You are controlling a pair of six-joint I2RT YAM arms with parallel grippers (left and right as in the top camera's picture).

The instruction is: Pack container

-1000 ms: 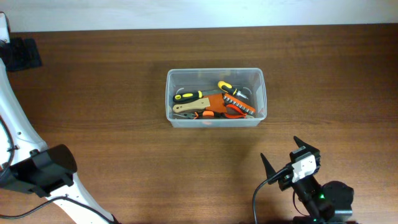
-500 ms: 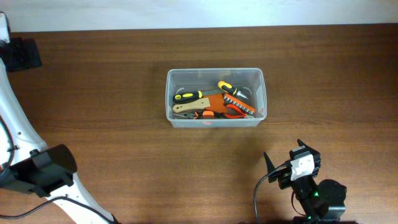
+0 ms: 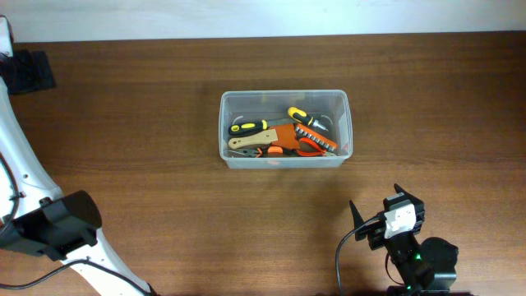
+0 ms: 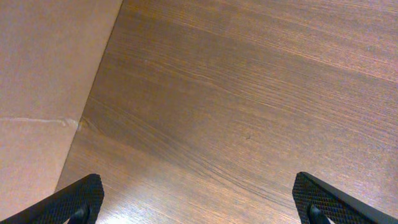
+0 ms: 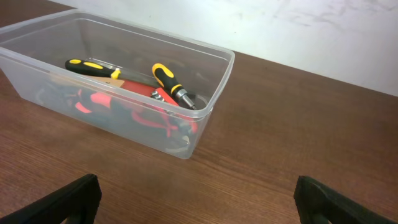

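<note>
The container [image 3: 284,93], a clear see-through plastic rectangular tub with rounded corners and a rim, is sitting on the dark brown wooden tabletop [image 3: 131,123]. It is lying about midway between the left and right edges and somewhat closer to the far edge, with its long sides running parallel to that edge. Inside it a jumble of hand tools is lying on the bottom. A screwdriver with a yellow-and-black handle [image 3: 297,115] is pointing toward the right end, a second yellow-and-black handle [image 3: 249,127] is resting toward the left end, a pale wooden handle [image 3: 246,141] is lying just beside that one, and an orange-handled tool [image 3: 311,146] is lying by the near wall.

The right hand [image 3: 376,205] is hovering near the near edge, toward the right corner and well apart from the tub. Its two black fingers are standing spread wide, gripping nothing and facing the tub.

The left hand [image 4: 202,205] is hanging over the left edge of the tabletop, its fingers likewise spread wide and empty, with bare wood showing between them.
</note>
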